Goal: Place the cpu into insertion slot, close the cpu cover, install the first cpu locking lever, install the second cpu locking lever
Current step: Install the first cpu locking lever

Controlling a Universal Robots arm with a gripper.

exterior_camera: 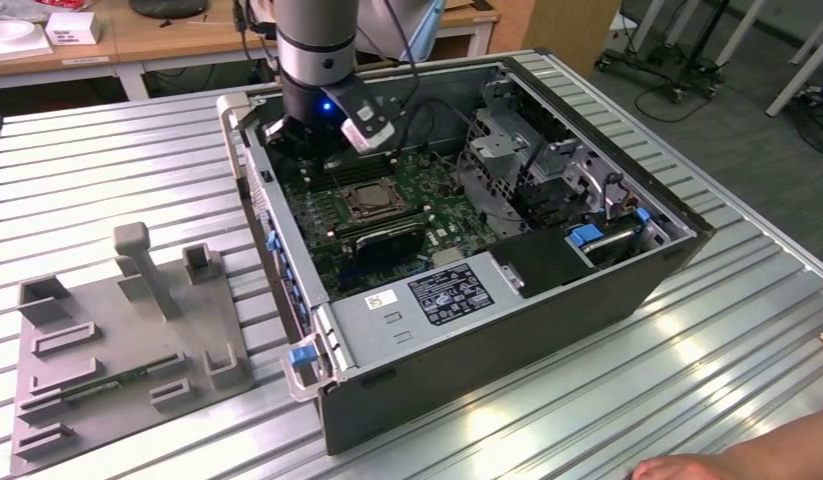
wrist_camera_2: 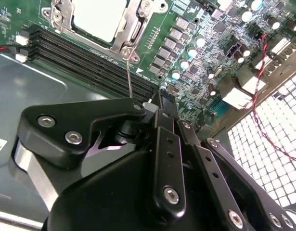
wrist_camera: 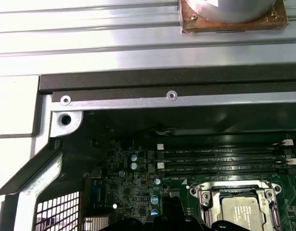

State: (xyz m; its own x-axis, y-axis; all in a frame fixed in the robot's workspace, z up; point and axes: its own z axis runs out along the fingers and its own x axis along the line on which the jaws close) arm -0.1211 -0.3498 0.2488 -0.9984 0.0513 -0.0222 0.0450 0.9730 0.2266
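Shows the cpu (wrist_camera_2: 99,17) lying flat in the insertion slot (wrist_camera_2: 60,14), silver top up, on the green motherboard (wrist_camera_2: 196,57) inside the open computer case (exterior_camera: 518,330). Shows the cpu cover (wrist_camera_2: 132,24) down, framing the chip. Has a thin locking lever (wrist_camera_2: 130,77) running from the socket's corner to the gripper (wrist_camera_2: 155,107); cannot tell whether touching. Holds the fingers together, near the black memory slots (wrist_camera_2: 90,62). Sets the case on a ribbed metal table (exterior_camera: 731,330), a grey fixture plate (exterior_camera: 118,350) beside it at the exterior view's left, a person's hand (exterior_camera: 691,468) at the table's edge.
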